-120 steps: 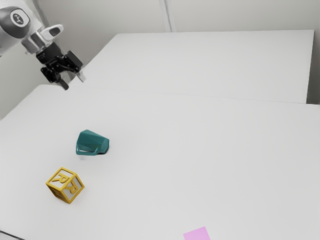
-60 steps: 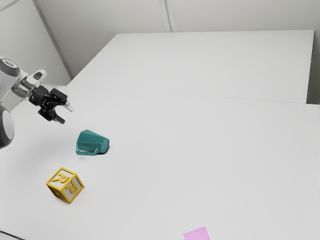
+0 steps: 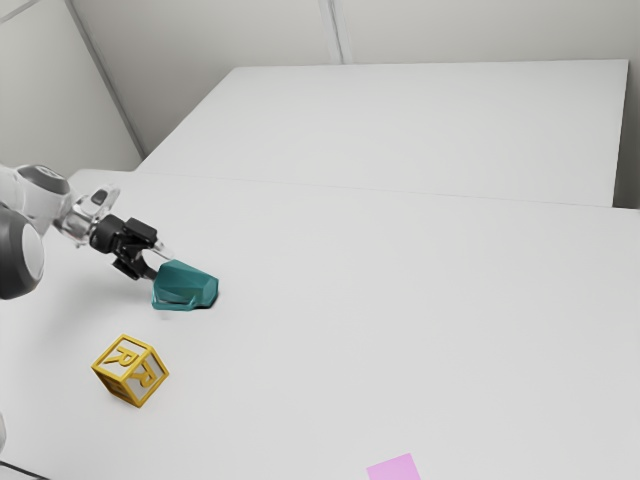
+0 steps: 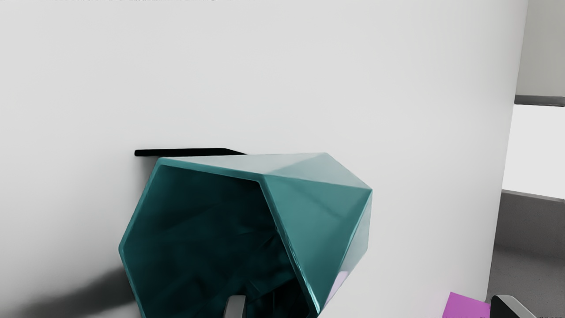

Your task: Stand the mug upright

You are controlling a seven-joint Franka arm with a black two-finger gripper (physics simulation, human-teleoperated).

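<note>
In the exterior view my gripper [image 3: 163, 265] is low over the table, its fingertips close by the open end of the teal mug [image 3: 186, 287]. The mug lies on its side, its base toward the exterior view's right. My gripper [image 4: 368, 307] stands open in the wrist view: one fingertip overlaps the dark mouth of the mug [image 4: 318, 198], the other is outside it, past the mug's wall. Whether either finger touches the mug, I cannot tell.
A yellow-edged letter block [image 3: 131, 370] sits on the white table [image 3: 400, 300], nearer the exterior camera than the mug. A pink square [image 3: 395, 468] lies at that view's bottom edge. In the wrist view, the table's edge runs beyond the mug.
My gripper has come down and moved toward the exterior view's right, from above and behind the mug to its open end. Mug and block have stayed where they were.
</note>
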